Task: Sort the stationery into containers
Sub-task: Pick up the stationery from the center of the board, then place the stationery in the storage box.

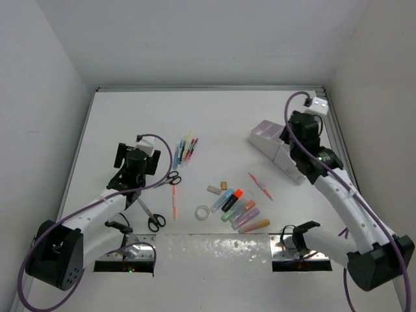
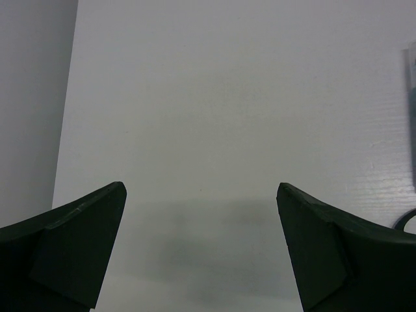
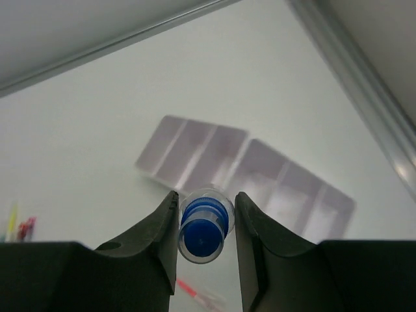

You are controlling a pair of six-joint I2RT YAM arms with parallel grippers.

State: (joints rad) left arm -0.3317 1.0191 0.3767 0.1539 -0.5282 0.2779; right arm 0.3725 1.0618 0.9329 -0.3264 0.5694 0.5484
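My right gripper point(image 3: 205, 203) is shut on a clear-barrelled marker with a blue cap point(image 3: 203, 234), seen end-on, held above the near edge of the pale lilac organizer point(image 3: 286, 188). In the top view that gripper point(image 1: 301, 144) hangs over the organizer point(image 1: 268, 138) at the right. My left gripper point(image 2: 200, 188) is open and empty over bare table; in the top view it point(image 1: 136, 160) is left of a bunch of coloured pens point(image 1: 187, 149). Pastel highlighters point(image 1: 238, 208), a tape ring point(image 1: 203, 212), erasers point(image 1: 214, 190), a pink pen point(image 1: 260, 186) and two scissors point(image 1: 151, 218) lie mid-table.
The second scissors point(image 1: 173, 177) and an orange pen point(image 1: 174, 201) lie just right of my left arm. White walls close the table on the left, back and right. A metal strip point(image 1: 214, 250) runs along the back and side edges of the table.
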